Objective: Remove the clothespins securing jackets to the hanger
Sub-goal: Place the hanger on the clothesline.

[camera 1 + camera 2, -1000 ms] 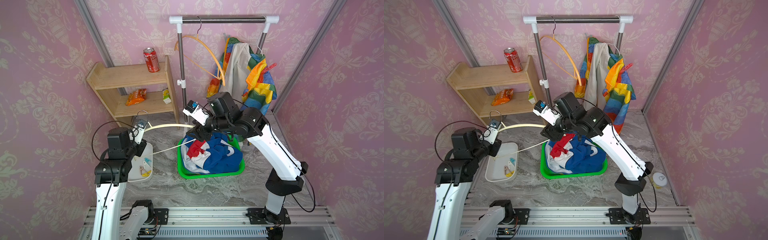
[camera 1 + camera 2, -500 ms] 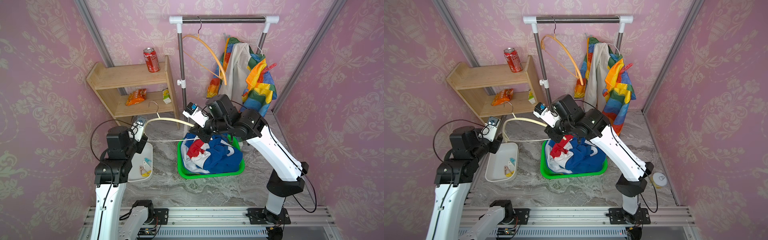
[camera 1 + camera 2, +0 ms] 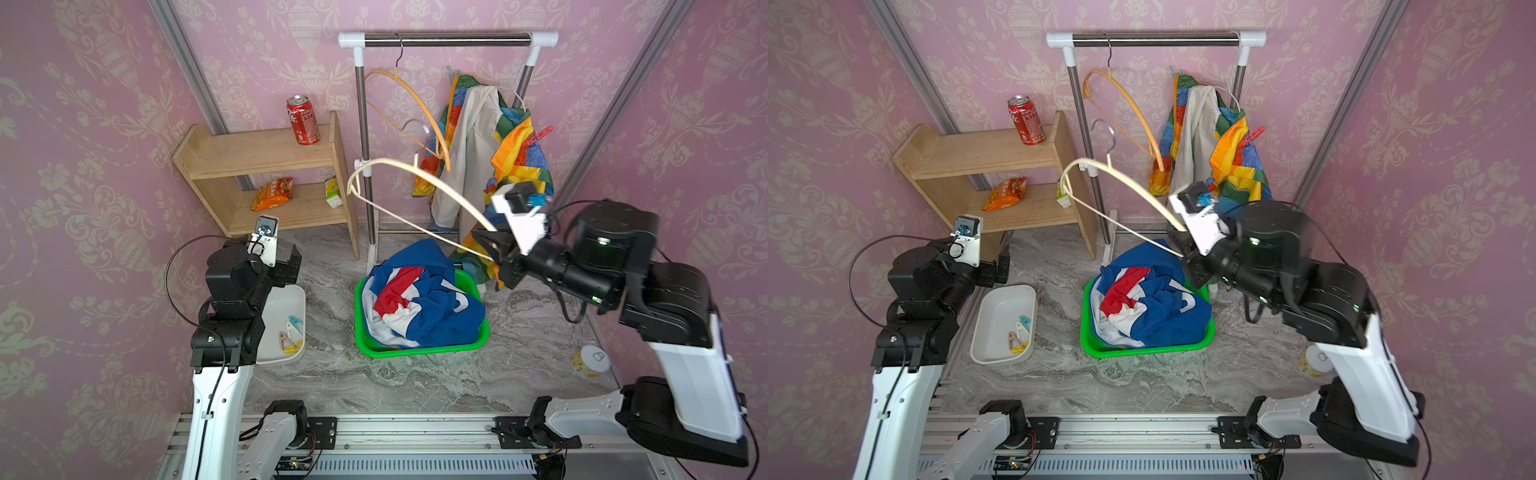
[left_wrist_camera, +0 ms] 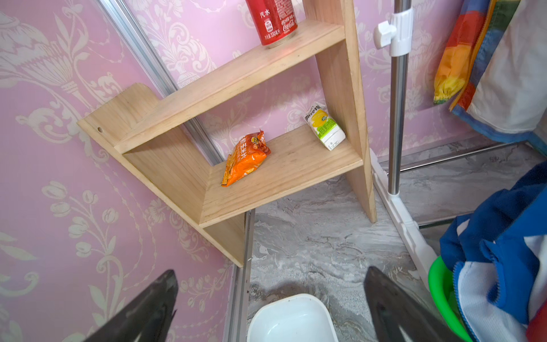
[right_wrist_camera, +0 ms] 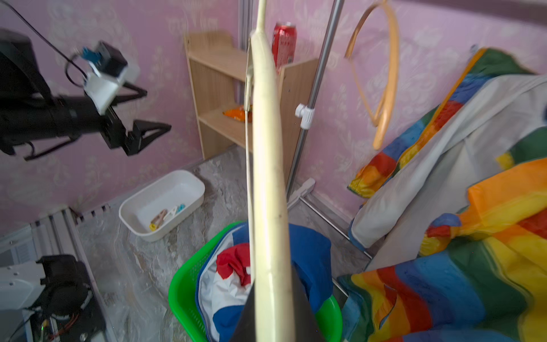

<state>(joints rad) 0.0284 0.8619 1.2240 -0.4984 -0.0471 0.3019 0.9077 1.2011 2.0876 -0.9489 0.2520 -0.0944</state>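
My right gripper point(image 5: 270, 284) is shut on one end of a bare cream hanger point(image 5: 268, 177), held in the air above the green basket point(image 3: 419, 353). A blue-red-white jacket point(image 3: 428, 299) lies crumpled in that basket. The rainbow patchwork jacket point(image 3: 515, 141) hangs on the rack with a red clothespin point(image 3: 540, 135) clipped at its shoulder. Several loose clothespins point(image 3: 291, 334) lie in the white tray point(image 3: 278, 316). My left gripper point(image 4: 269, 275) stands open and empty high above the tray's far end.
A bare orange hanger point(image 3: 424, 108) hangs on the rack bar point(image 3: 449, 39). The wooden shelf point(image 3: 257, 153) at the back left carries a red can point(image 3: 302, 120), a snack bag and a small carton. A yellow can with a white lid sits by the right arm's base.
My left gripper opened and let go of the cream hanger. The right gripper shut on the hanger and swung it up and to the right, towards the rainbow jacket.
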